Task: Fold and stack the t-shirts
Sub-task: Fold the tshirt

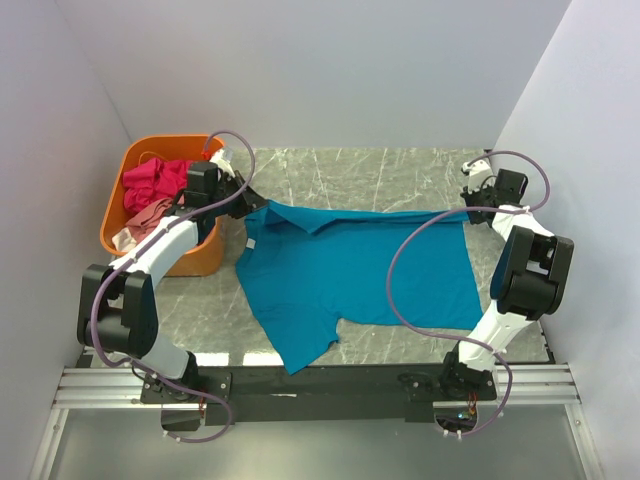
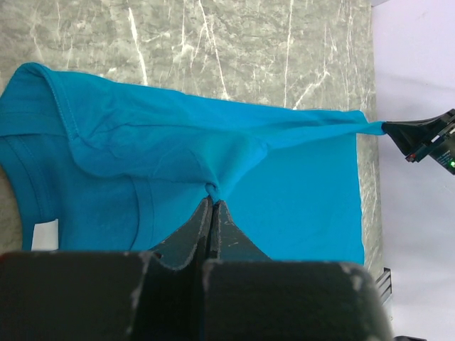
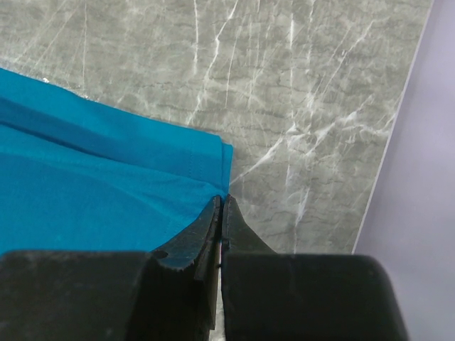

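Note:
A teal-blue t-shirt (image 1: 350,270) lies spread on the marble table, with one sleeve hanging toward the near edge. Its far edge is pulled taut in a line between both grippers. My left gripper (image 1: 255,203) is shut on a pinch of the teal fabric (image 2: 284,177) near the shoulder, its tips (image 2: 213,201) pressed together. My right gripper (image 1: 468,212) is shut on the hem corner of the same shirt (image 3: 85,177), its tips (image 3: 222,197) closed at the cloth's edge. A magenta-pink t-shirt (image 1: 155,180) and a salmon-pink t-shirt (image 1: 150,215) lie crumpled in the basket.
The orange basket (image 1: 190,262) stands at the table's left, close beside my left arm. White walls close in the table on the left, back and right. Bare marble (image 1: 360,175) shows behind the shirt. The right gripper (image 2: 426,138) shows at the left wrist view's right edge.

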